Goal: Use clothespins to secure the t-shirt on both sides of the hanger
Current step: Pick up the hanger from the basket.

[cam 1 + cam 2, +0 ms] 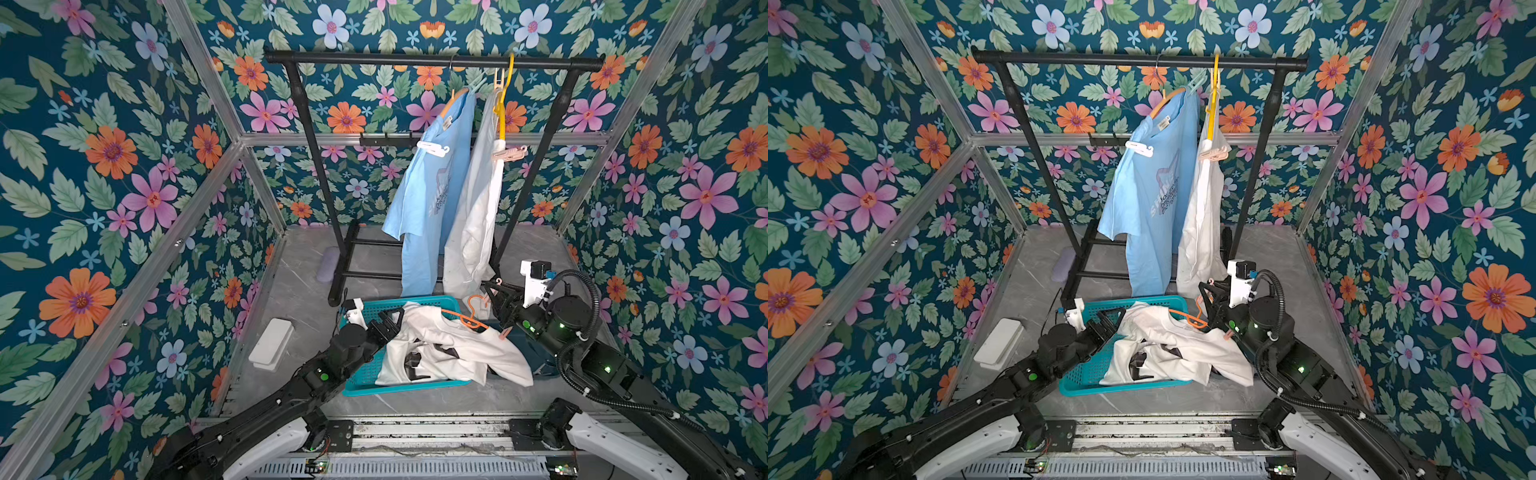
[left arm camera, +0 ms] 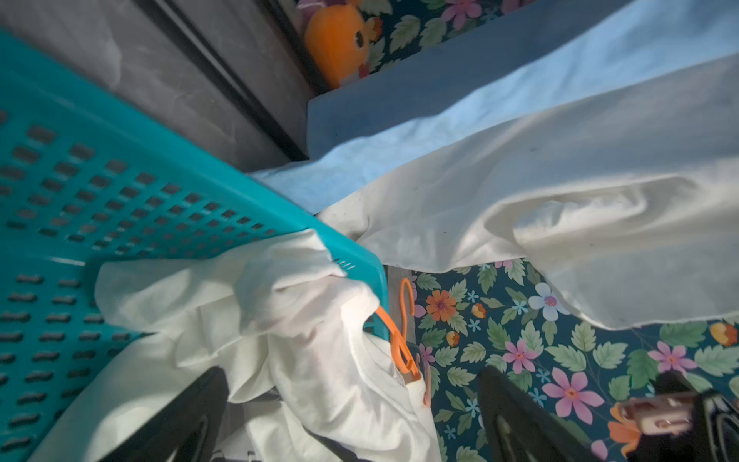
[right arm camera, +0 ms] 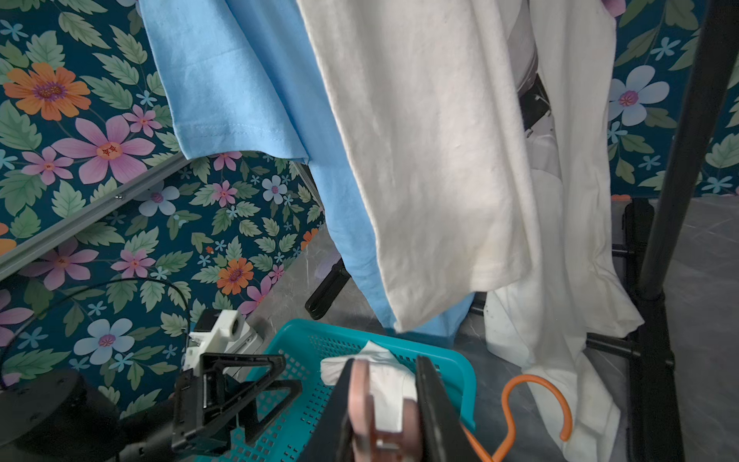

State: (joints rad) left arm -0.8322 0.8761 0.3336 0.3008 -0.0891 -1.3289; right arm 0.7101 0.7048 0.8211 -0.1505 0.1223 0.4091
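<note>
Top views: t-shirt (image 1: 449,349) lay crumpled over the basket (image 1: 361,376), with the orange hanger (image 1: 461,318) in its neck and the hook end toward the right arm. Left claw (image 1: 392,318) sat at the shirt's far-left edge, jaws wide, holding nothing. Right claw (image 1: 493,291) hovered just beside the hook, clenched on a pink clothespin (image 1: 498,281). Both top views showed a second clothespin (image 1: 1227,336), also pink, at the shirt's shoulder by the right arm. I couldn't tell whether it was clipped on.

Left wrist: left claw (image 2: 351,372) stood open over the cloth, not pinching it. Hanger (image 2: 396,340) poked out of the collar just ahead, on the side toward the right claw. I could see the held clothespin (image 2: 656,416) beyond.

Right wrist: right claw (image 3: 386,362) gripped the clothespin (image 3: 360,400) with its long axis along the fingers, pointing out over the basket rim (image 3: 304,352). The hook (image 3: 536,400) was just beside the claw, the shirt below and ahead.

My read: the right arm was nearer the hook-side shoulder, the left claw nearer the other. The peg needed to drop toward the shirt and meet the hanger's arm crosswise.
</note>
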